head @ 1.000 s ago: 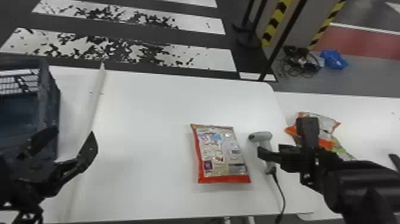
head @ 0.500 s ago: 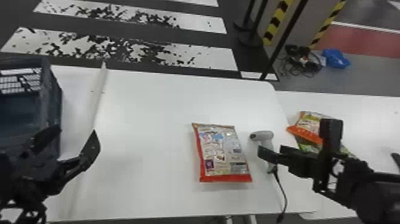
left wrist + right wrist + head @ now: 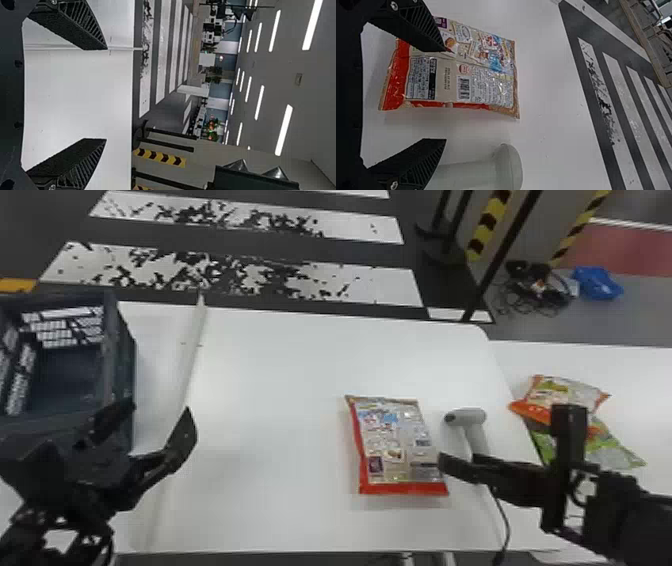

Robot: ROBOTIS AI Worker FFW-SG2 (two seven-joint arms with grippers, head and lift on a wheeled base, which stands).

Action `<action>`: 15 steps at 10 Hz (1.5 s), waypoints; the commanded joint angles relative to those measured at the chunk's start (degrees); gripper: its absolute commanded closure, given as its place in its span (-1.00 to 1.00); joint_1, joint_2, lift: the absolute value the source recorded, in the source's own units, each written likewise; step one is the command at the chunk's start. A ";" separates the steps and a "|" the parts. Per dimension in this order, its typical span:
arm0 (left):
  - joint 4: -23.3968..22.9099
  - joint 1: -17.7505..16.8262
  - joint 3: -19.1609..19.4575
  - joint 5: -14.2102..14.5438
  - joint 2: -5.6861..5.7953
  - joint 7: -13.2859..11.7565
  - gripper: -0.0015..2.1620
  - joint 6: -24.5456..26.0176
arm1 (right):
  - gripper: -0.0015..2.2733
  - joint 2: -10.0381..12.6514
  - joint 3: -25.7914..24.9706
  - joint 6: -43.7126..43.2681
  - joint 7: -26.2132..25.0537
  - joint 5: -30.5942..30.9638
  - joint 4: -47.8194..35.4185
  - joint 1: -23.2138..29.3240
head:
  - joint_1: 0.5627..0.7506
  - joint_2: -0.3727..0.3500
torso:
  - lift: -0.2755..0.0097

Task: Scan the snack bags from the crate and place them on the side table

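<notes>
The right tool [image 3: 505, 435] is hanging open near a snack bag [image 3: 395, 440] that is lying on the surface [image 3: 280, 390] beside the scanner [image 3: 467, 417]. The left tool [image 3: 160, 410] is hanging open near the crate [image 3: 120, 365]. Other bags [image 3: 560, 390] are lying farther right.

1. Crate [image 3: 120, 355]: cut off by the head view's left edge, its near side partly hidden behind the left pincer [image 3: 160, 407]
2. Green snack bag [image 3: 612, 452]: partly covered by the orange snack bag [image 3: 550, 392] and the right pincer [image 3: 505, 435], which hides part of the orange one too
3. Scanner [image 3: 465, 416]: lower handle hidden by the right pincer; its cord [image 3: 505, 515] runs out of the head view's bottom edge
4. Middle snack bag [image 3: 395, 440]: in the right wrist view one corner lies behind a finger; fine print too small to read
5. Side surface [image 3: 625, 370]: cut off at the head view's right edge
6. Dark object [image 3: 253, 178]: cut off by the left wrist view's bottom edge, cannot tell what
</notes>
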 commanded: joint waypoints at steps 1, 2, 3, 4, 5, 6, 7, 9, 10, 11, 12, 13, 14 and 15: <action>0.00 0.00 -0.06 0.00 0.01 0.00 -0.96 0.00 | -0.93 0.00 1.18 0.00 0.28 0.24 2.11 -0.59 | 0.41 -0.30 | 0.36; 0.00 0.00 -0.06 0.00 0.10 0.00 -0.96 0.00 | -0.93 -0.09 1.88 0.00 1.07 0.77 3.69 -1.21 | 0.41 -0.29 | 0.36; 0.00 0.00 -0.06 0.00 0.19 0.00 -0.96 0.00 | -0.93 -0.17 2.76 -0.35 1.60 1.56 5.36 -1.73 | 0.41 -0.27 | 0.36; 0.00 0.00 -0.06 0.00 0.19 0.00 -0.96 0.00 | -0.93 -0.26 3.46 -0.53 2.39 2.35 6.77 -2.52 | 0.41 -0.26 | 0.36; 0.09 0.00 -0.24 0.00 0.27 0.00 -0.96 0.00 | -0.93 -0.53 4.26 -0.53 2.66 3.14 7.82 -2.96 | 0.41 -0.26 | 0.36; 0.17 -0.09 -0.33 0.00 0.36 0.00 -0.96 0.00 | -0.93 -0.61 4.69 -0.70 3.27 3.40 8.79 -3.31 | 0.41 -0.25 | 0.36; 0.44 -0.44 -0.68 0.00 0.54 0.00 -0.96 0.00 | -0.93 -0.61 5.13 -1.05 4.24 3.84 9.76 -3.67 | 0.41 -0.25 | 0.36; 0.79 -0.70 -0.85 0.09 0.62 0.00 -0.96 0.00 | -0.54 -0.79 6.89 -2.99 6.35 4.90 12.22 -4.81 | 0.41 -0.24 | 0.36; 0.97 -0.70 -0.85 0.09 0.62 0.00 -0.96 0.00 | 0.36 -0.79 7.16 -3.87 6.87 4.99 12.57 -4.90 | 0.41 -0.22 | 0.36; 0.97 -0.70 -0.85 0.18 0.54 0.00 -0.96 0.00 | 0.95 -0.79 7.42 -3.51 6.87 5.34 12.92 -5.25 | 0.41 -0.21 | 0.36; 0.97 -0.70 -0.85 0.09 0.54 -0.09 -0.96 0.00 | 0.98 -0.88 7.51 -3.34 7.23 6.13 13.01 -5.25 | 0.41 -0.20 | 0.36; 0.97 -0.70 -0.85 0.18 0.54 0.00 -0.96 0.00 | 0.98 -0.79 7.16 -3.34 8.46 5.34 13.18 -5.25 | 0.41 -0.20 | 0.36; 0.97 -0.70 -0.85 0.18 0.54 0.00 -0.96 0.00 | 0.98 -0.79 5.93 -3.16 9.07 3.58 12.92 -4.98 | 0.41 -0.19 | 0.36; 0.97 -0.70 -0.85 0.18 0.54 -0.09 -0.96 0.00 | 0.98 -0.88 3.99 -2.28 10.30 1.21 12.48 -4.90 | 0.41 -0.19 | 0.36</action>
